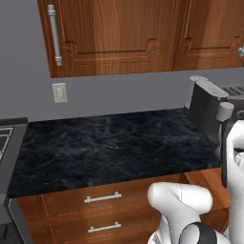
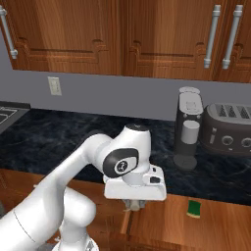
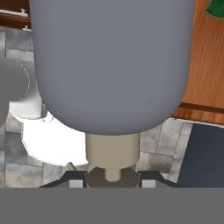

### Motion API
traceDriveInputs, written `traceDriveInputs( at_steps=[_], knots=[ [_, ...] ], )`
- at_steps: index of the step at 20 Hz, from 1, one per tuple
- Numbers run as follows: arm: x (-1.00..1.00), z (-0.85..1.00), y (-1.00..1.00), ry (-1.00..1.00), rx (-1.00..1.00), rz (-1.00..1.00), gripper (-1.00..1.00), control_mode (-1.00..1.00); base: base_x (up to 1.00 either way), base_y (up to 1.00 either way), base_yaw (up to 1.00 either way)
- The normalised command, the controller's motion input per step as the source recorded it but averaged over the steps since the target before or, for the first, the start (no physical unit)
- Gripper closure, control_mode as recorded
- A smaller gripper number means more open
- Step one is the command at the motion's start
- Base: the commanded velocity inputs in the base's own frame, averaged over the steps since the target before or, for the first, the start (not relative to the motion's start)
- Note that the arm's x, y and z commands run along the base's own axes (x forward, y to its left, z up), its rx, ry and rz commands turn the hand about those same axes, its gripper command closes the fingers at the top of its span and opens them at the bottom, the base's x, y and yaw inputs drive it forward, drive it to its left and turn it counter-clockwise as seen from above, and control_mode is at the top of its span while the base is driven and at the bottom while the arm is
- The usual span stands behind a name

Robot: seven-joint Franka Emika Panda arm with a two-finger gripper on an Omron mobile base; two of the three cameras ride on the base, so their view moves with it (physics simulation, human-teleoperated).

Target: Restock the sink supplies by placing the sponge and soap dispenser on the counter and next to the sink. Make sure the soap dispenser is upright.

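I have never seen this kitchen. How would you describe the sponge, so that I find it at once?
Start at the long black marble-like counter with the grey coffee machine and toaster on it. Just below its front edge, under the coffee machine, a brown wooden surface extends forward. The sponge lies there alone: a small green rectangle, the one green thing in view.

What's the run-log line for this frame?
gripper: shut on grey soap dispenser | green sponge: in open wooden drawer | black marble counter: holds coffee machine and toaster
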Motion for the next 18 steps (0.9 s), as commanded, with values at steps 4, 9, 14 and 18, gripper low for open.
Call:
traceDriveInputs(
  at_steps=[4, 9, 14, 18],
  knots=[
    [0.16, 0.26, 0.54, 0.00, -0.05, 0.02, 1.00, -1.00, 0.00, 0.00, 0.00],
    [0.26, 0.27, 0.58, 0.00, -0.05, 0.01, 1.00, -1.00, 0.00, 0.00, 0.00],
    [0.25, 0.12, 0.45, 0.02, -0.05, 0.02, 1.00, -1.00, 0.00, 0.00, 0.00],
    [0.33, 0.00, 0.23, 0.03, -0.01, 0.03, 1.00, -1.00, 0.00, 0.00, 0.00]
  ],
)
